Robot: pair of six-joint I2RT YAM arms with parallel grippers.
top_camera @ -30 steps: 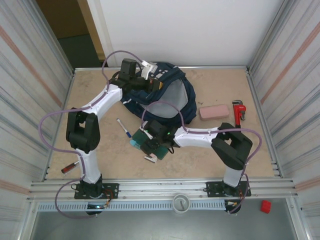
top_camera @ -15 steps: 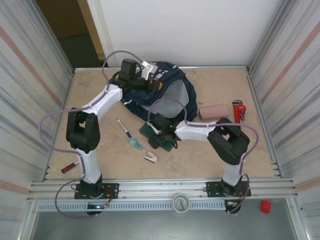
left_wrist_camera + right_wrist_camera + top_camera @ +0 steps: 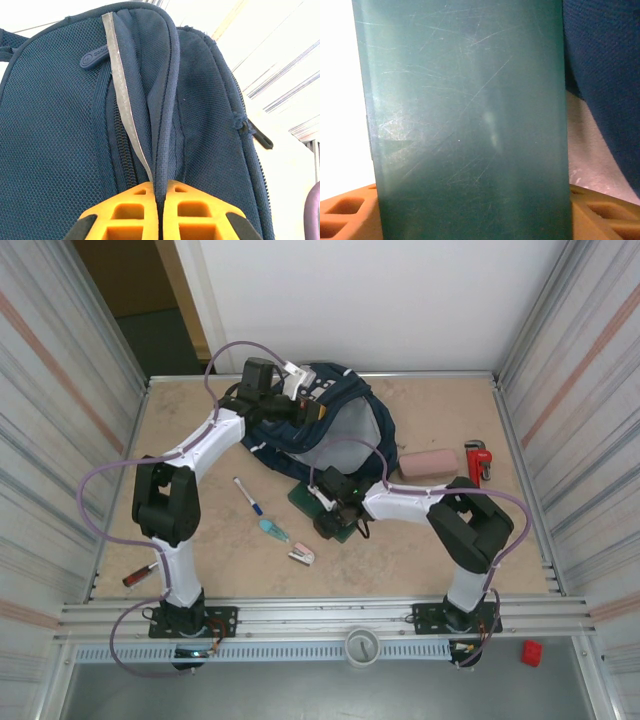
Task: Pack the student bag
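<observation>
Lg navy blue fabric student bag (image 3: 345, 435) lies far-centre on tan table (image 3: 170, 420), top edge close to rear wall. L gripper (image 3: 160, 195): jaws closed on bag's zip-edge fold w/ grey stripe. R gripper (image 3: 472, 215): fingers flank flat dark-green plastic case (image 3: 465, 125) just in front of bag; can't tell if clamped. Pink rectangular block (image 3: 428, 462) + red pipe wrench (image 3: 478, 460) near R edge. 2 bare patches: far-L, near-R.
</observation>
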